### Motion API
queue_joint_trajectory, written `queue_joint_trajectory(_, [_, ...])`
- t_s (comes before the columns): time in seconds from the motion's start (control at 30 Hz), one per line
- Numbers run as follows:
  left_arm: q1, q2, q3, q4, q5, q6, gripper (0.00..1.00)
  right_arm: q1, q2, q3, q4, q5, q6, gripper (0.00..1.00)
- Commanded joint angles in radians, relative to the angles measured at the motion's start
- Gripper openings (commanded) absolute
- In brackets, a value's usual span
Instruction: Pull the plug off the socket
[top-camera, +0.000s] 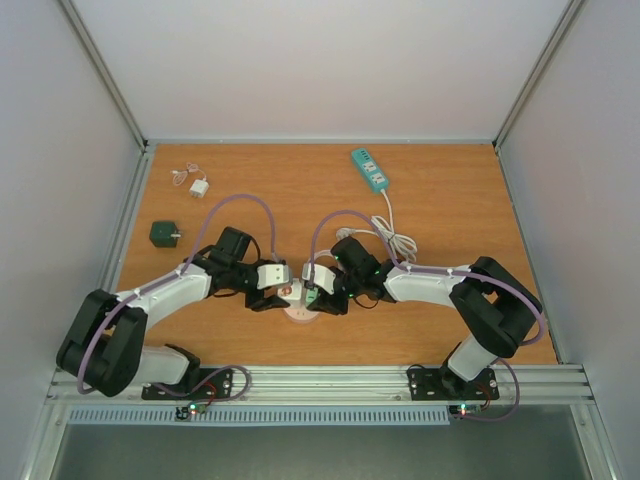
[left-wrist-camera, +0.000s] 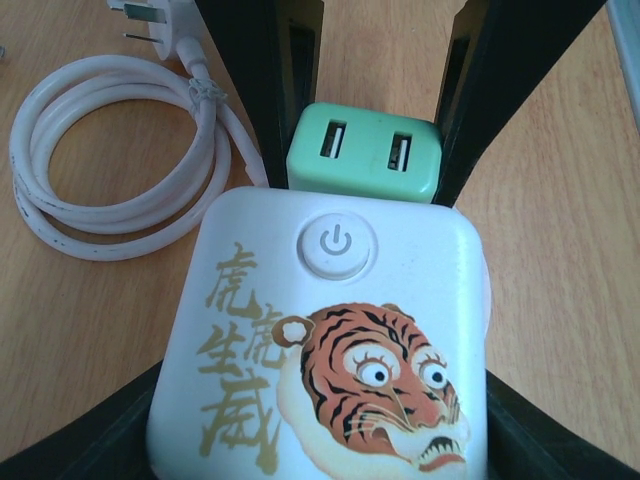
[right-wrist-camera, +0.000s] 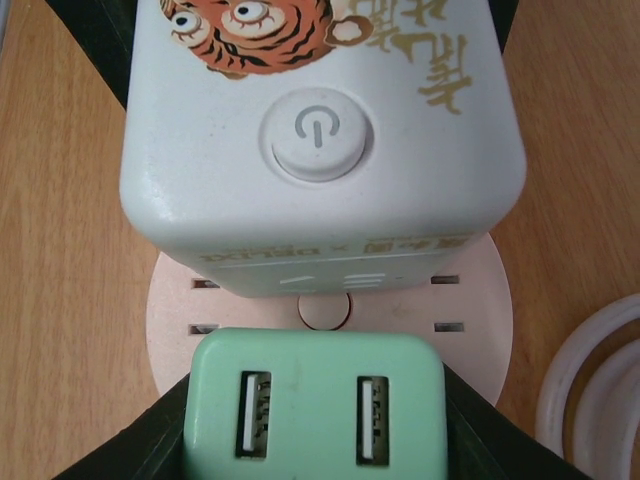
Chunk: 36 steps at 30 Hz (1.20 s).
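Observation:
A round pink socket (top-camera: 300, 312) lies at the near middle of the table; it also shows in the right wrist view (right-wrist-camera: 470, 300). On it stand a white cube with a tiger print (left-wrist-camera: 330, 350) and a mint-green two-port USB plug (right-wrist-camera: 315, 405). My left gripper (top-camera: 276, 288) is shut on the white tiger cube from the left. My right gripper (top-camera: 316, 292) is shut on the green plug (left-wrist-camera: 365, 155) from the right, its fingers (right-wrist-camera: 130, 450) on both sides. I cannot tell whether the plug's pins sit in the socket.
A teal power strip (top-camera: 369, 169) lies at the back right, its white cable (top-camera: 395, 238) coiled just behind my right wrist. A small white charger (top-camera: 198, 186) and a dark green cube (top-camera: 162, 234) lie at the back left.

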Motion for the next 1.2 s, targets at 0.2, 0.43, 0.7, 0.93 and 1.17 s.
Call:
queue_joint_trajectory(0.2, [-0.008, -0.118, -0.030, 0.177, 0.180, 0.055, 0.27, -0.004, 0.058, -0.022, -0.049, 0.129, 0.022, 0.08])
queue_joint_trajectory(0.43, [-0.015, -0.138, -0.048, 0.187, 0.147, 0.104, 0.27, -0.003, 0.064, -0.018, -0.053, 0.131, 0.024, 0.07])
queue_joint_trajectory(0.7, [-0.006, -0.075, 0.023, 0.172, 0.200, -0.064, 0.26, -0.003, 0.070, -0.019, -0.051, 0.141, 0.022, 0.07])
queue_joint_trajectory(0.93, [0.008, -0.039, 0.084, 0.076, 0.240, -0.078, 0.26, -0.003, 0.072, -0.022, -0.051, 0.143, 0.018, 0.07])
queue_joint_trajectory(1.17, [0.009, -0.145, 0.004, 0.118, 0.172, 0.061, 0.26, -0.002, 0.076, -0.022, -0.051, 0.147, 0.019, 0.07])
